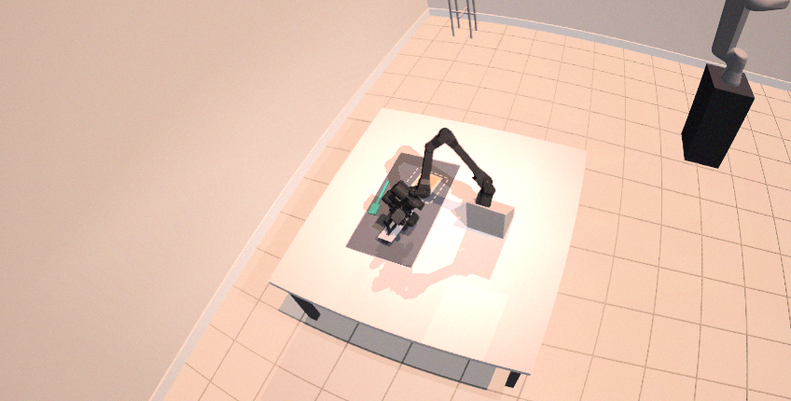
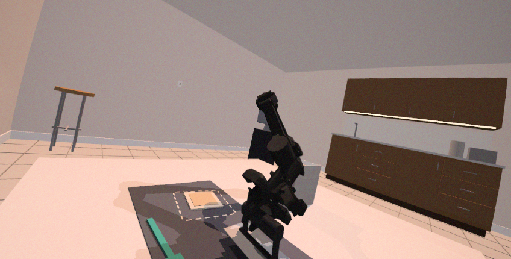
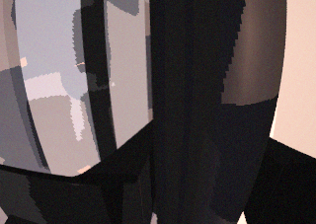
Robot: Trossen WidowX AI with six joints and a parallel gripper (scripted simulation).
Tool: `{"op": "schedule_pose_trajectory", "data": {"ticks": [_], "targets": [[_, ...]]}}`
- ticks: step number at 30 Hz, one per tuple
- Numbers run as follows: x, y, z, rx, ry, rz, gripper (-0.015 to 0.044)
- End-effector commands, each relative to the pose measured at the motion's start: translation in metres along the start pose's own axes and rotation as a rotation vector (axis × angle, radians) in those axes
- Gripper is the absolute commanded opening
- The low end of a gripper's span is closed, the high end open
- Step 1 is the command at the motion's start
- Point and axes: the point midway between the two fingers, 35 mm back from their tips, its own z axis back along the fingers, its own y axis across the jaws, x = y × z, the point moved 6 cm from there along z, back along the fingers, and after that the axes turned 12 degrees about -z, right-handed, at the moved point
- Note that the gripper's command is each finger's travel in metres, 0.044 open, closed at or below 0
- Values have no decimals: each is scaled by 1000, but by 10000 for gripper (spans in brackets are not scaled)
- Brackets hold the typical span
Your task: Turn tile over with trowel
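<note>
The trowel (image 1: 388,237) (image 3: 46,41) has a pale, shiny flat blade. My gripper (image 1: 395,227) (image 2: 260,241) is shut on it over the near half of the mat (image 1: 366,239) (image 2: 143,190). The fingers hide its grip, and I cannot tell if the blade touches the mat. The tile (image 1: 435,179) (image 2: 201,199) is cream-edged with an orange square on its upper face. It lies flat inside the dashed outline, near its far side in the exterior view, away from the trowel. The arm partly covers the tile in the top view. Its underside is hidden.
A teal long-handled tool (image 1: 374,208) (image 2: 156,234) lies along the mat's left edge, close to my gripper. A grey block (image 1: 485,219) (image 2: 311,184) stands by the arm's base on the white table (image 1: 343,174). The forearm reaches over the mat.
</note>
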Motion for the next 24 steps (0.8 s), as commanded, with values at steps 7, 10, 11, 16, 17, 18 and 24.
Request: {"op": "schedule_pose_trajectory", "data": {"ticks": [7, 10, 11, 16, 17, 18, 24], "targets": [[24, 30, 22, -68, 16, 8, 0], [30, 40, 28, -90, 22, 12, 0], [32, 43, 30, -97, 23, 13, 0], [39, 60, 39, -136, 30, 19, 0], [40, 62, 41, -143, 31, 20, 0], [41, 64, 42, -147, 32, 20, 0], [40, 67, 39, -148, 32, 20, 0]]}}
